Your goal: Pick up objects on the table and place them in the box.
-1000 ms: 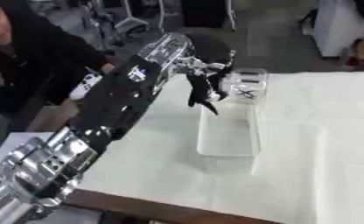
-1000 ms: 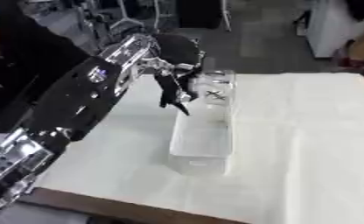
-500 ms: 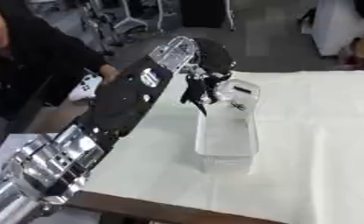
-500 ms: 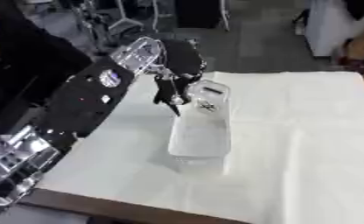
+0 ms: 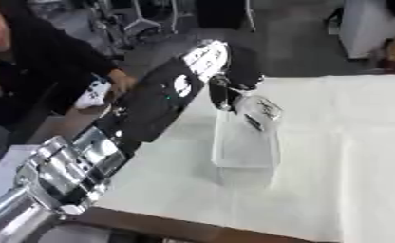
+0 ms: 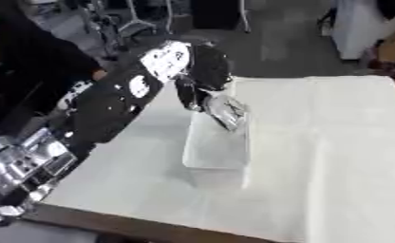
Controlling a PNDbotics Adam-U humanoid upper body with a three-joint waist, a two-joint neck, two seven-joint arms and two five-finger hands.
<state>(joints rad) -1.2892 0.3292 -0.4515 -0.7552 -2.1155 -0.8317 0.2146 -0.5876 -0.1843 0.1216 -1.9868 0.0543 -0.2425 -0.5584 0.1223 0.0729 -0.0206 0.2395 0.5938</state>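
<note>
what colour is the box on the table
White plastic: the box shows its own white walls, best in the left eye view.

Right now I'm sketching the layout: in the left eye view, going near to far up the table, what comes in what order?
Table front edge → white box → small clear object with dark markings over the box's far end → left hand holding it.
</note>
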